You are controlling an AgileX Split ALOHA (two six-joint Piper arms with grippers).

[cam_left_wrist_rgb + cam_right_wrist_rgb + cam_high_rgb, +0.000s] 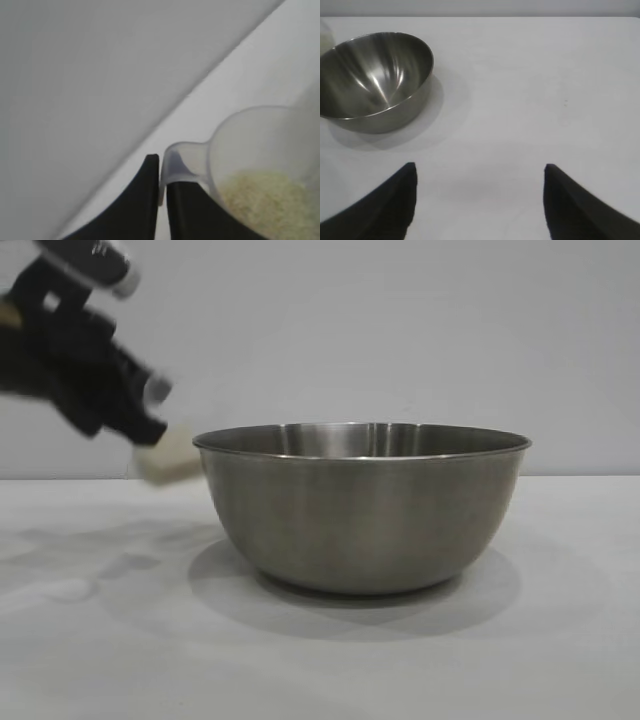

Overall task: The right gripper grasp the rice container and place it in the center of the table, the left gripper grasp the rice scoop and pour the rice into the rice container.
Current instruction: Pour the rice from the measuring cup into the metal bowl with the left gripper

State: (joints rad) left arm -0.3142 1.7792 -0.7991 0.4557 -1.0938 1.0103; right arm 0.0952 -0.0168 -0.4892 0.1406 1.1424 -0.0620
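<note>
The stainless-steel mixing bowl stands upright near the middle of the white-clothed counter, so the placing half of the job looks finished. The right tool hangs over bare cloth well apart from the bowl, its jaws spread wide and holding nothing. The left tool is clamped tight on the loop handle of the translucent plastic measuring cup, which it carries in the air at about rim height, just beside the bowl's rim on the left arm's side. The rice sits in the cup as a low mass of pale grains; none shows in the bowl, whose inside gleams bare in the right wrist view. What is left, as I judge it, is to bring the cup over the rim and tip it so the grains fall inside.
</note>
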